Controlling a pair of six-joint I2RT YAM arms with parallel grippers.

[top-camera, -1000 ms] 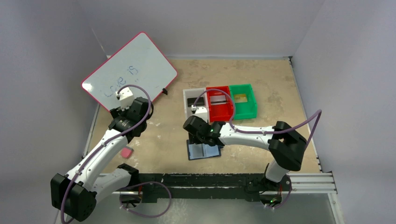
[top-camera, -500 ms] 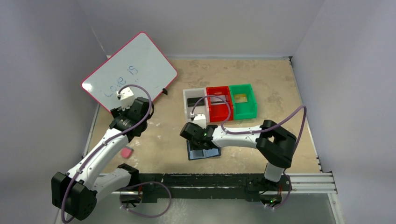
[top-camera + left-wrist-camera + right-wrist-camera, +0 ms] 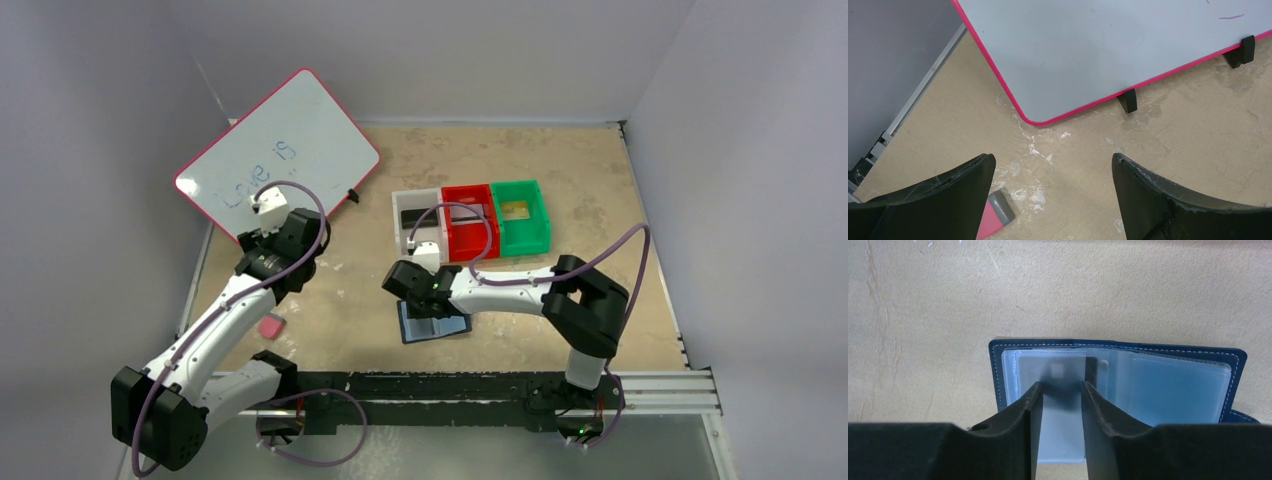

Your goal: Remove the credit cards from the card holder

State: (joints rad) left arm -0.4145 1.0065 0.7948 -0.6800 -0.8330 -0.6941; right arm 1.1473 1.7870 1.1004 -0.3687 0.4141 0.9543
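Note:
The navy card holder [image 3: 440, 326] lies open on the table, light blue pockets up. In the right wrist view the card holder [image 3: 1168, 385] fills the middle, its closing tab at the right. My right gripper [image 3: 1060, 385] is low over the left pocket, jaws a narrow gap apart with nothing between them; from above the right gripper [image 3: 424, 306] covers the holder's left half. A black card [image 3: 414, 215] lies in the white bin, a silver-grey card [image 3: 465, 212] in the red bin, a gold-tan card [image 3: 516, 209] in the green bin. My left gripper [image 3: 1053, 165] is open and empty over bare table.
The white bin [image 3: 400, 228], red bin [image 3: 472, 243] and green bin [image 3: 528, 240] stand in a row behind the holder. A pink-framed whiteboard [image 3: 275, 150] leans at the back left and shows in the left wrist view [image 3: 1108, 45]. A pink eraser [image 3: 270, 326] lies by the left arm.
My right gripper has moved a little left and nearer, down onto the holder's left pocket. The left arm has not moved.

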